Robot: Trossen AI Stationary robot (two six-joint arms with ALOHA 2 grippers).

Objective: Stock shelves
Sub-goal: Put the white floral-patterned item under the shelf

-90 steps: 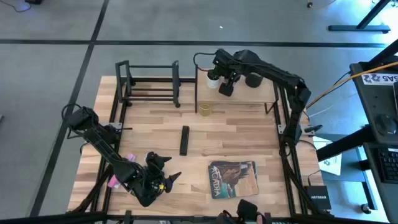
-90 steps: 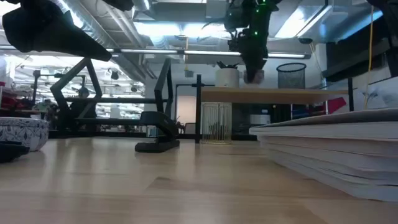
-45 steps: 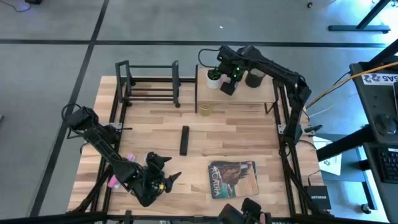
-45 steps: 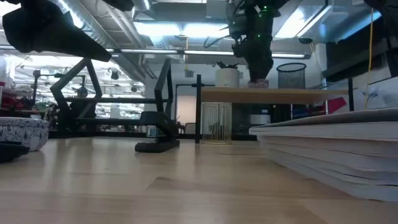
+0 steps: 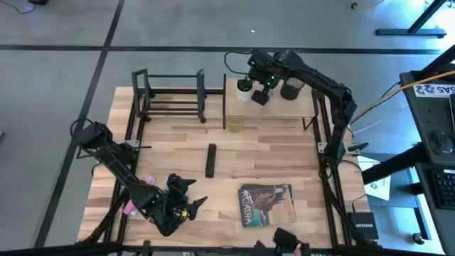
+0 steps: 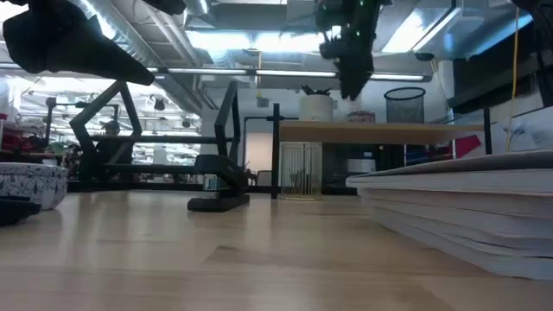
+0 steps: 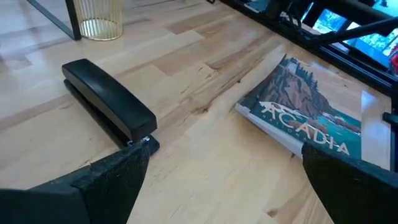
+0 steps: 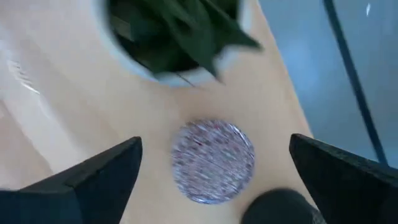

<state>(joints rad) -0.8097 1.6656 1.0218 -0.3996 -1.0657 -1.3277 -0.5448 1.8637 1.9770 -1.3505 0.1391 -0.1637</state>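
Butcher-block table [image 5: 277, 146] fills the high view's centre. Black rack [image 5: 170, 96] stands upper left, wood shelf [image 5: 302, 107] upper right. Left gripper [image 5: 190, 203], lower left, open and empty. Right gripper [image 5: 260, 87], open and empty, above a patterned can [image 8: 212, 160] beside a potted plant [image 5: 244, 88].

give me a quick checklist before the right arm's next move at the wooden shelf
1. Round speckled-top can standing on the light wood shelf: ok.
2. Right gripper open, fingers either side of the can and not touching it: ok.
3. White pot with green plant upright beside the can: ok.
4. Black mesh cup upright on the shelf: ok.
5. Left gripper open, low over the table near the black stapler: ok.
6. Right gripper high enough above the can: cannot tell.
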